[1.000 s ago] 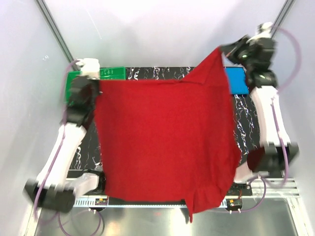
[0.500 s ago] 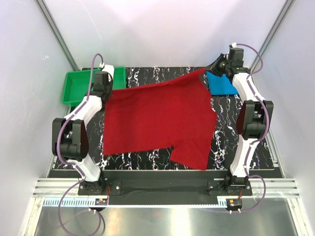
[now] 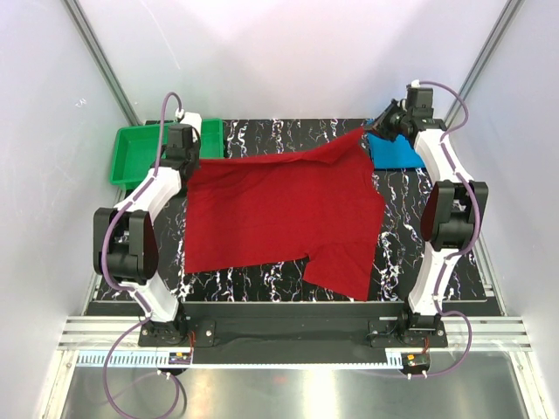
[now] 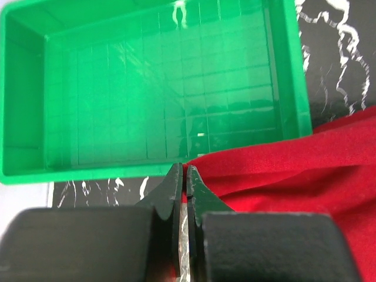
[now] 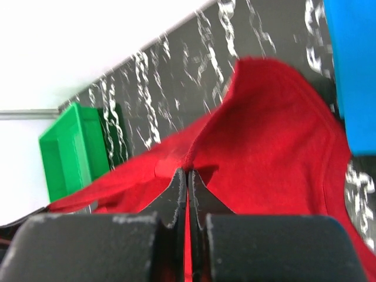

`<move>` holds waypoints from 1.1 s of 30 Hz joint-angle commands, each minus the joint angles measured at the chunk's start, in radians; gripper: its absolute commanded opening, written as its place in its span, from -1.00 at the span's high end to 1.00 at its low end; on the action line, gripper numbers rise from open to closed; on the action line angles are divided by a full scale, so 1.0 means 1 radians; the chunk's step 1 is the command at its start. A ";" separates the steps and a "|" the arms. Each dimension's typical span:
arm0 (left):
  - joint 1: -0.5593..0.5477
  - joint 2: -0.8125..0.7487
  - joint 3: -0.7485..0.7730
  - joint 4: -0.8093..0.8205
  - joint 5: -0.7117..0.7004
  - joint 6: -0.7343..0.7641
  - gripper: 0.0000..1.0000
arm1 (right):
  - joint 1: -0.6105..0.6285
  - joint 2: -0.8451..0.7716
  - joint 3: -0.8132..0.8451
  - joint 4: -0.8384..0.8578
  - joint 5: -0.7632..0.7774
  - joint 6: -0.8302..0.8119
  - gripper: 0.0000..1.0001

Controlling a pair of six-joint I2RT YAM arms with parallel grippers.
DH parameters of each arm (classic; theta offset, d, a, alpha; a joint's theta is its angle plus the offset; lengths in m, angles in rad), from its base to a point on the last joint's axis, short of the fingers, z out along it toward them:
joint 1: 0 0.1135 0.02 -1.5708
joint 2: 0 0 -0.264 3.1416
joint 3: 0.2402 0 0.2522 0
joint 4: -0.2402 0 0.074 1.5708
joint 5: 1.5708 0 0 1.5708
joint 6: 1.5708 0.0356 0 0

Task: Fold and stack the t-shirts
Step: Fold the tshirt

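The red shirt [image 3: 279, 209] lies spread over the bench [image 3: 262, 278], its far edge lifted. The left pincer [image 4: 184, 173] and right pincer [image 5: 187, 176] each clamp that edge. The edge should be lowered level and taut so no creases form. Count: two shirts, the blue shirt [image 3: 393, 150] folded at far right; one green tray [image 3: 116, 161].

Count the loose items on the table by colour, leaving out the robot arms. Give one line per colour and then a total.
Red: 1, the red t-shirt, spread out
Blue: 1, the folded blue t-shirt
Green: 1, the green tray
Total: 3
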State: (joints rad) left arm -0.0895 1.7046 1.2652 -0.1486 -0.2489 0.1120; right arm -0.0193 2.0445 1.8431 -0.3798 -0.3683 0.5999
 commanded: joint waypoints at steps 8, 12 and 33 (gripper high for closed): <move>0.008 -0.112 -0.105 -0.005 -0.049 -0.089 1.00 | 0.005 -0.207 -0.215 -0.019 -0.024 0.058 1.00; 0.008 -0.128 -0.130 -0.052 -0.050 -0.179 1.00 | 0.005 -0.256 -0.312 -0.033 -0.009 0.061 1.00; 0.017 -0.077 -0.345 -0.288 0.132 -0.920 1.00 | 0.079 -0.138 -0.590 -0.146 0.057 0.043 1.00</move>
State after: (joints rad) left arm -0.0856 1.6043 0.9394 -0.3969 -0.1329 -0.6773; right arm 0.0593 1.8851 1.2667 -0.4767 -0.3496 0.6518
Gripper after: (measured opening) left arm 0.023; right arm 0.012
